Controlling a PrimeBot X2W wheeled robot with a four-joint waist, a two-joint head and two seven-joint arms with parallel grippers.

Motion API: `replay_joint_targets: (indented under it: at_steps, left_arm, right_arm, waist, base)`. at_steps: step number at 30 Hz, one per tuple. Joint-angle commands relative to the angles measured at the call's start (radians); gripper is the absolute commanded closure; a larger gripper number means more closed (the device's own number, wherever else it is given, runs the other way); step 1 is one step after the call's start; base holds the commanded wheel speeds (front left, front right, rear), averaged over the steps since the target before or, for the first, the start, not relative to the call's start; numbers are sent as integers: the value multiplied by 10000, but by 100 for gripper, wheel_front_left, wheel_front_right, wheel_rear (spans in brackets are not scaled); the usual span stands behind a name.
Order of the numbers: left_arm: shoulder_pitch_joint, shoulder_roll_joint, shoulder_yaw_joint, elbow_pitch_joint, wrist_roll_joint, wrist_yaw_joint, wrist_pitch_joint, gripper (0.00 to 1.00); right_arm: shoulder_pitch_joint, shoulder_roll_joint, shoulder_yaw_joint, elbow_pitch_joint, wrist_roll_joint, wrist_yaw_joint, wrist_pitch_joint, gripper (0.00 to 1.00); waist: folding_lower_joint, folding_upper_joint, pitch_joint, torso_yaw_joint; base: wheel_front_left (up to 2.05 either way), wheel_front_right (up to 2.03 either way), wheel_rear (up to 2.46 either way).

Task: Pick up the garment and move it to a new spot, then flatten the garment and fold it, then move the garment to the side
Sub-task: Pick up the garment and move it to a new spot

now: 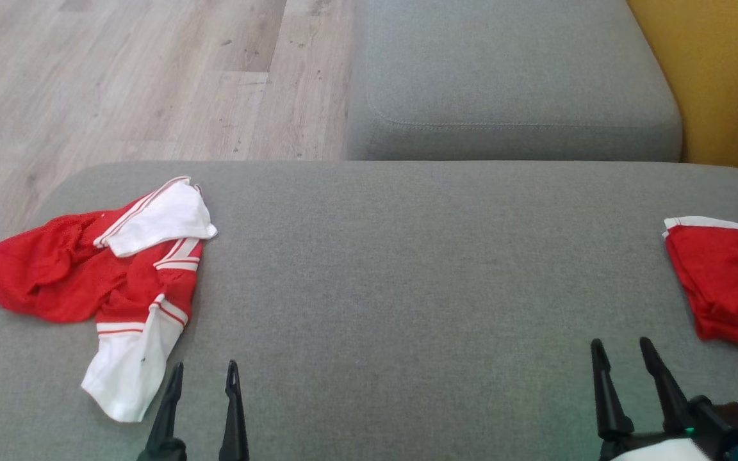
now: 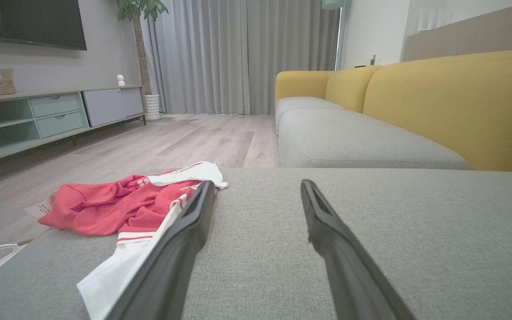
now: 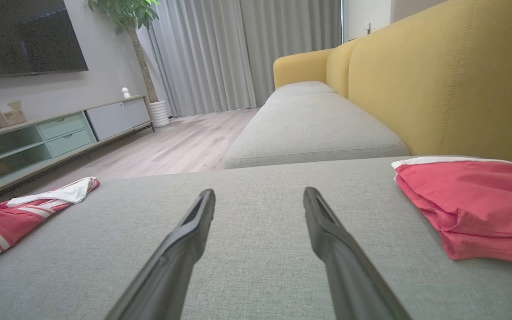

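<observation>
Both my tools are hovering low over the near edge of the grey cushion (image 1: 407, 269). The left tool (image 1: 205, 366) is standing moderately wide with nothing between the fingers. The right tool (image 1: 620, 343) is the same, parted and empty.

The garment (image 1: 87, 275) is lying crumpled at the near left of the cushion. It's red mesh with white striped sleeves, and one white sleeve end is sitting just beside my left tool. I'm reading the pick as not yet started.

What I'm watching for:
- Pinching only that loose sleeve would leave the body trailing and twisting, which makes flattening harder.
- The red bulk is sitting right at the cushion's left edge, so any pull leftward risks dumping it onto the floor (image 1: 119, 77).
- Digging too deep could be catching the cushion weave along with the mesh.
- A folded red piece (image 1: 728, 282) is lying at the right, just past my right tool. Carrying the garment too far right could be knocking it out of shape.

What I'm not seeing well:
- The folded piece is cut off by the head view's right edge.
- The garment's layers are bunched, so I can't tell collar from hem.
- Something pale is poking out by its left edge, and I can't make out what it is.

Further off, a second cushion (image 1: 510, 83) and a yellow backrest (image 1: 721, 77) are sitting well clear.
</observation>
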Motion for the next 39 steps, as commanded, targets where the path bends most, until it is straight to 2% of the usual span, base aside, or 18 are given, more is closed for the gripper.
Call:
replay_joint_targets:
  at_steps: [1,19,25,31,39]
  left_arm:
    - [-391,-24,382,-264,99,-21,-51,0]
    - [-259,-24,446,-271,256,-202,-51,0]
    - [-300,-24,415,-281,334,-285,-51,0]
    - [-391,-24,397,-373,388,-287,-51,0]
    - [-498,-24,513,-646,409,-264,-51,0]
  right_arm:
    - [-209,-55,129,-350,-86,65,-134,0]
    - [-67,88,141,-402,-105,65,-135,0]
    - [-27,102,116,-420,-83,65,-135,0]
    - [-12,119,113,-462,-91,65,-135,0]
    - [-221,164,-60,-587,-69,65,-135,0]
  waist:
    - [0,-1,-14,13]
    - [0,-1,-129,-111]
    - [0,-1,-113,33]
    - [0,-1,-19,630]
    - [0,-1,237,2047]
  base:
    - [0,0,0]
    - [0,0,0]
    - [0,0,0]
    - [0,0,0]
    - [0,0,0]
